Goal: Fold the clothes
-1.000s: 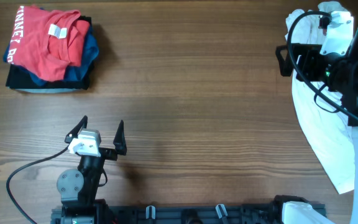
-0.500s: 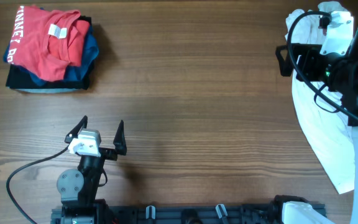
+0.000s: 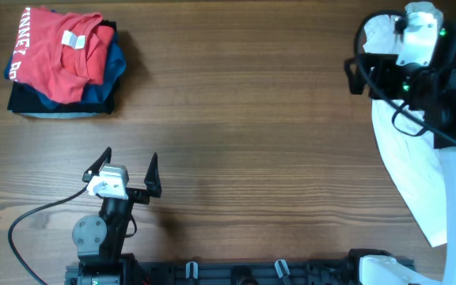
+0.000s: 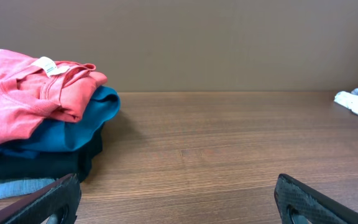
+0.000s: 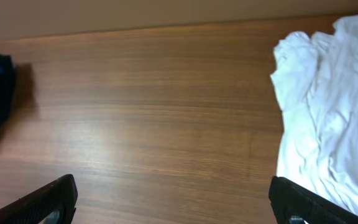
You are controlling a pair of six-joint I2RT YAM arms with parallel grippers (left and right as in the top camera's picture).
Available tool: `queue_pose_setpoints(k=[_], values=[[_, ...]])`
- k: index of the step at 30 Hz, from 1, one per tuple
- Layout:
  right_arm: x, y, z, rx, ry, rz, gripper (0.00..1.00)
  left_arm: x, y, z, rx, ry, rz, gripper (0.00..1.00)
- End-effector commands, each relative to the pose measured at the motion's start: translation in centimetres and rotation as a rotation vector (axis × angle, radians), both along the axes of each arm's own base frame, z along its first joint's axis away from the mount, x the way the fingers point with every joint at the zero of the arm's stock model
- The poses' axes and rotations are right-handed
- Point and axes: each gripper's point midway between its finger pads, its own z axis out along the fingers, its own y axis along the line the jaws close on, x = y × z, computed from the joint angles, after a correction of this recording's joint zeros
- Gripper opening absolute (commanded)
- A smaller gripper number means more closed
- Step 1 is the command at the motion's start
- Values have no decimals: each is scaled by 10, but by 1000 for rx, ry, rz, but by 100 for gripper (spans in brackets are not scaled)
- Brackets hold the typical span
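A white garment (image 3: 408, 162) lies crumpled along the table's right edge, partly under my right arm; it also shows at the right of the right wrist view (image 5: 331, 99). A stack of folded clothes (image 3: 62, 63), red on top of blue and black, sits at the far left; it also shows in the left wrist view (image 4: 36, 118). My right gripper (image 3: 353, 75) is open and empty, above bare wood just left of the white garment's upper end. My left gripper (image 3: 127, 170) is open and empty near the front edge.
The wooden table (image 3: 244, 119) stretches between the stack and the white garment. A black cable (image 3: 34, 218) runs from the left arm's base at the front left. A rail (image 3: 236, 271) lines the front edge.
My right arm has shifted a little to the left and toward the far edge. The left arm and both clothes piles have not moved.
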Motion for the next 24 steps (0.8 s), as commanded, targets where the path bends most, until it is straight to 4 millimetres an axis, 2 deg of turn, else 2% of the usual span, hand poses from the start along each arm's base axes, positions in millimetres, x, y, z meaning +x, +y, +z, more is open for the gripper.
queue_pose_setpoints(k=[1, 3, 4, 6, 10, 17, 19, 22, 24], values=[[-19, 30, 30, -44, -100, 81, 100, -1, -3, -1, 4, -1, -18, 100], [-25, 27, 38, -129, -139, 35, 99, -1, -3, -1, 4, 0, -18, 100], [-29, 32, 43, -142, -157, 43, 100, -1, -3, -1, 4, -1, -18, 100], [-37, 43, 49, -132, -177, 80, 99, -1, -3, -1, 4, -1, -18, 100], [-47, 42, 57, -129, -199, 85, 99, -1, -3, -1, 4, -1, -18, 100], [-85, 34, 49, -149, -148, 99, 99, -1, -3, -1, 4, -1, -18, 100], [-81, 39, 57, -198, -235, 173, 100, -1, -3, -1, 4, -1, -18, 100], [-75, 69, 66, -351, -463, 469, 100, -1, -3, -1, 4, -1, -18, 100], [-65, 75, 72, -384, -603, 487, 100, -1, -3, -1, 4, -1, -18, 100]])
